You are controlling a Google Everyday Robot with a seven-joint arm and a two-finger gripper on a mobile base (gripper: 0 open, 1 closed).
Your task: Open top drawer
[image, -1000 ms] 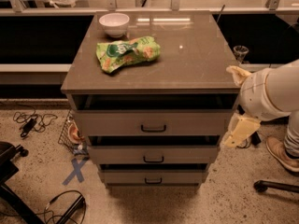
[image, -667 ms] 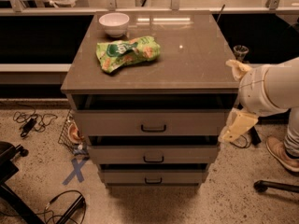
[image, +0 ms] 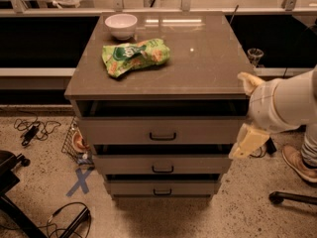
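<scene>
The top drawer [image: 119,131] is the tallest grey-brown front of three, just under the cabinet top, with a small dark bar handle [image: 163,136]. A dark gap shows above its front, so it stands slightly out. My gripper [image: 246,112] is at the drawer's right end, beside the cabinet's right front corner and well right of the handle. It is open and holds nothing: one cream finger [image: 249,81] sits at the countertop edge, the other [image: 246,142] below the drawer front. The white arm [image: 285,103] comes in from the right.
On the cabinet top [image: 208,58] lie a green snack bag [image: 134,56] and a white bowl [image: 121,25]. Two shallower drawers [image: 162,165] sit below. Cables [image: 32,129] and a chair base [image: 10,182] are on the floor at left, a person's shoe [image: 299,162] at right.
My gripper has shifted slightly left, toward the cabinet's right front corner. The drawers, bag and bowl have not moved.
</scene>
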